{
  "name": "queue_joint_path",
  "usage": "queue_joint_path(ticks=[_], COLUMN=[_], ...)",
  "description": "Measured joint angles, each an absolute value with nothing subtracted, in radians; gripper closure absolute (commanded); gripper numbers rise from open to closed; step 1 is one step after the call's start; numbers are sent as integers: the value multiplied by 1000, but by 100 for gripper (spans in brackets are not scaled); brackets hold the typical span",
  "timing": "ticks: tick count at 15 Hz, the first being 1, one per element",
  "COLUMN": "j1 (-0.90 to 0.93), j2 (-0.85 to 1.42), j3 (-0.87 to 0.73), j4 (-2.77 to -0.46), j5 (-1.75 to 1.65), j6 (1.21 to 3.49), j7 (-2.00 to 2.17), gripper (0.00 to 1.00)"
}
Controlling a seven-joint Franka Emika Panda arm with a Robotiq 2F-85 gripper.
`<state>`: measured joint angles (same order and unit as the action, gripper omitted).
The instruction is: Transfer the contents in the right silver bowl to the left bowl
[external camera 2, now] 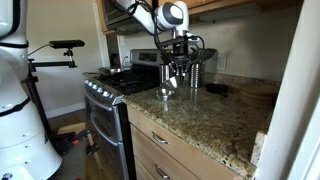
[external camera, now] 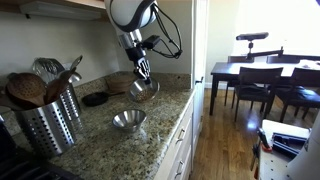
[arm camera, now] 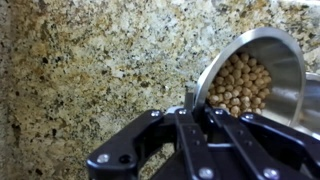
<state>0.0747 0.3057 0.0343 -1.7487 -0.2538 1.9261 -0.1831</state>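
My gripper (external camera: pixel 142 71) is shut on the rim of a silver bowl (external camera: pixel 144 89) and holds it lifted above the granite counter. In the wrist view the held bowl (arm camera: pixel 258 60) is tilted and holds several tan round beans (arm camera: pixel 240 85); the jaws (arm camera: pixel 192 100) pinch its rim. A second silver bowl (external camera: pixel 128 120) stands on the counter in front of the held one and looks empty. In an exterior view the gripper (external camera 2: pixel 173 72) holds the bowl (external camera 2: pixel 166 89) over the counter near the stove side.
A perforated steel utensil holder (external camera: pixel 48 120) with wooden spoons stands at the counter's near end. A dark lid or dish (external camera: pixel 96 98) lies by the wall. A stove (external camera 2: pixel 115 85) adjoins the counter. A steel canister (external camera 2: pixel 196 70) stands behind the gripper.
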Motion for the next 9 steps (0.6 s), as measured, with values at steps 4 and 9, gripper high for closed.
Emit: queue_joint_path(ticks=[4, 9], j1=[95, 121], j2=[320, 362], j3=[38, 40], j4=[-1707, -1647], j5=[-290, -344], j6=[1881, 1821], j7=[-151, -112], gripper=[92, 92])
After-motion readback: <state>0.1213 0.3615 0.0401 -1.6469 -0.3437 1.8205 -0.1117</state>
